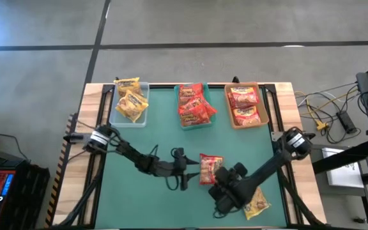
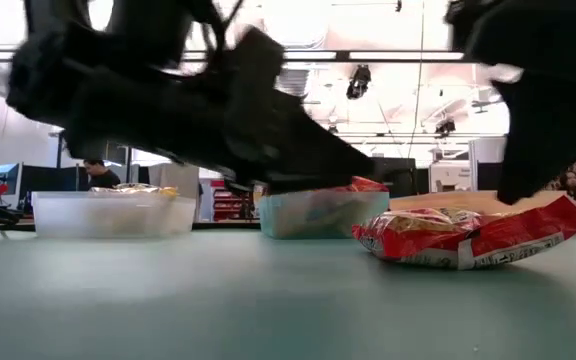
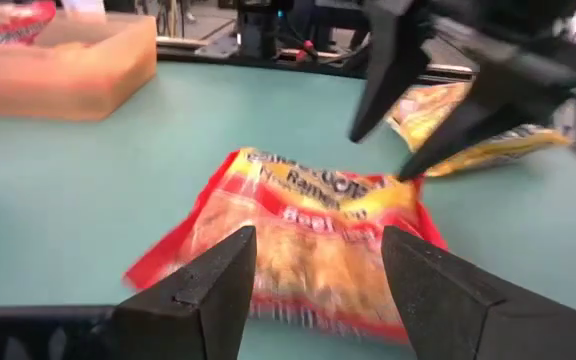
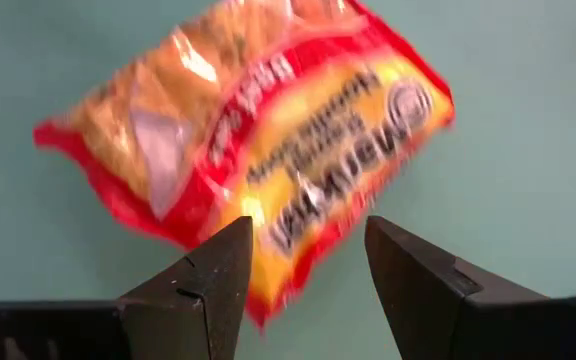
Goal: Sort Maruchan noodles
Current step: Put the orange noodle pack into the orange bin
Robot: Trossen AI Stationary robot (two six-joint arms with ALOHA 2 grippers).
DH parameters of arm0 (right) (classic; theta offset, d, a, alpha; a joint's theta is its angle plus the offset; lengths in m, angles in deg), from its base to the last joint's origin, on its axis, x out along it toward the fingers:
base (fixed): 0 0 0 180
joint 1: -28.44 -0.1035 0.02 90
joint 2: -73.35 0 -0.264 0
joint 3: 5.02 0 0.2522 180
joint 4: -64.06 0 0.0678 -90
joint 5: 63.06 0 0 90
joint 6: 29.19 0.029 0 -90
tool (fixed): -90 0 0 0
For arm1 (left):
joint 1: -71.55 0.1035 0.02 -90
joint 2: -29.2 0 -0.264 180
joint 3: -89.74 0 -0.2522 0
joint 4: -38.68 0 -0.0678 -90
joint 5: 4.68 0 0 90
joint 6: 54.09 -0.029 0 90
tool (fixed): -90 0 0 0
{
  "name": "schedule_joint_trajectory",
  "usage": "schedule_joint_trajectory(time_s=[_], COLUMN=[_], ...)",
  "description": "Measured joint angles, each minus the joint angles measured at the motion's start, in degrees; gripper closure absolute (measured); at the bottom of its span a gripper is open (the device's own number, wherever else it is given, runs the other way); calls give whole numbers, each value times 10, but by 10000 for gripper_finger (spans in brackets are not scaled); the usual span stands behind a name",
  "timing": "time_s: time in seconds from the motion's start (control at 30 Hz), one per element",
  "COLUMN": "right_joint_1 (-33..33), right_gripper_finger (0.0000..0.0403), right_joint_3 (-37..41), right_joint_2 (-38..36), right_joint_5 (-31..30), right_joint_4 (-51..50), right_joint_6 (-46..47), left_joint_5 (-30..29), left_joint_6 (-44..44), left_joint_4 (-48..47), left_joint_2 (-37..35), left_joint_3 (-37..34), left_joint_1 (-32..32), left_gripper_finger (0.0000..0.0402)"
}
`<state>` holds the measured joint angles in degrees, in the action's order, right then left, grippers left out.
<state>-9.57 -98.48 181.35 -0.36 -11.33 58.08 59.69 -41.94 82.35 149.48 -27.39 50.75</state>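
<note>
Table [image 1: 139, 198]: three trays at far edge, already holding packets.
Loose red packet [image 1: 211, 168] lies flat mid-table, between both hands.
Yellow packet [image 1: 256, 206] near right arm.
Left hand [image 1: 185, 171]: fingers apart, empty, facing packet.
Right hand [image 1: 221, 182]: fingers apart, empty, over packet.
Risk: both hands converge on one packet, so collision likely; crinkly film slips from pinch.

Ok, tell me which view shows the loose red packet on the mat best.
The right wrist view: the red packet fills the picture, just beyond the open right gripper. The left wrist view shows it flat past the open left gripper. The high view shows it small between both arms. The low view shows only its side.
</note>
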Motion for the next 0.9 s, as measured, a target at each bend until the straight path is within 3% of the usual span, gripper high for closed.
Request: schedule_joint_trajectory(time_s=[0.27,0.57,0.73,0.9], right_joint_1=[-30,-29,-23,-13], right_gripper_finger=[216,216,216,212], right_joint_3=[5,5,4,4], right_joint_2=[0,0,0,-19], right_joint_5=[-13,-6,42,93], right_joint_4=[-6,-25,-32,-101], right_joint_6=[72,3,-10,-9], left_joint_5=[-5,-15,-16,-22], left_joint_6=[-21,-6,5,6], left_joint_4=[-4,-60,-99,-104], left_joint_2=[84,82,81,81], left_joint_3=[84,77,76,66], left_joint_1=[20,22,17,8], left_gripper_finger=[200,200,200,200])
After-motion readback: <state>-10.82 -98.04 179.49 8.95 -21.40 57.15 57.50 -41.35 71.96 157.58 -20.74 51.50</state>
